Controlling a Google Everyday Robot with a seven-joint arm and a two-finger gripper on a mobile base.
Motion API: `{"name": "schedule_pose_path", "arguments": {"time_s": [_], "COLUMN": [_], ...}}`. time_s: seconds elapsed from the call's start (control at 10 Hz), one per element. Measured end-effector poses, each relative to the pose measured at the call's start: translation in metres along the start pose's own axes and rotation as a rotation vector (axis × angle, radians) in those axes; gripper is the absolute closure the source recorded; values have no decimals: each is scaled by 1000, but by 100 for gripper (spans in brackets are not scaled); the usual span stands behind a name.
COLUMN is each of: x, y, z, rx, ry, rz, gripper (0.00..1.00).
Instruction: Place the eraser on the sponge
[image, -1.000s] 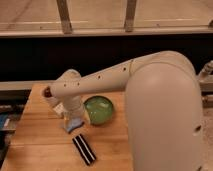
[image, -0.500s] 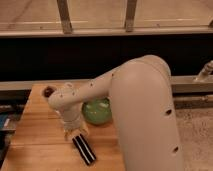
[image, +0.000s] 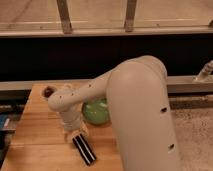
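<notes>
Camera view: just swung nearer, away from green bowl (image: 95, 113), parking gripper (image: 75, 134) at far end of eraser (image: 85, 151) flat on counter (image: 40, 150). Fingers spread open, not gripping. No sponge visible. Probably lining up the grab.

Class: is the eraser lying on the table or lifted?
The eraser lies flat on the wooden table; the hand is at its far end.

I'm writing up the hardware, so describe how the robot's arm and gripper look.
The arm is smooth cream-white: a fat rounded upper link, then a slimmer tapering forearm, with small dark round dots on the shells. No loose cables show. The gripper, cream as well and stubby, is at the arm's tip, by the far end of the eraser on the wooden table.
</notes>
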Motion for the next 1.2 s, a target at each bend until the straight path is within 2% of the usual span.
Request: {"name": "schedule_pose_path", "arguments": {"time_s": [0.5,0.9,1.0,1.2], "x": [-2,-9,-9,-8], "y": [-4,0,1,2], "z": [24,55,61,61], "rx": [16,16,18,20], "ry": [42,109,127,127], "rz": [13,13,8,8], "gripper": [35,35,39,56]}}
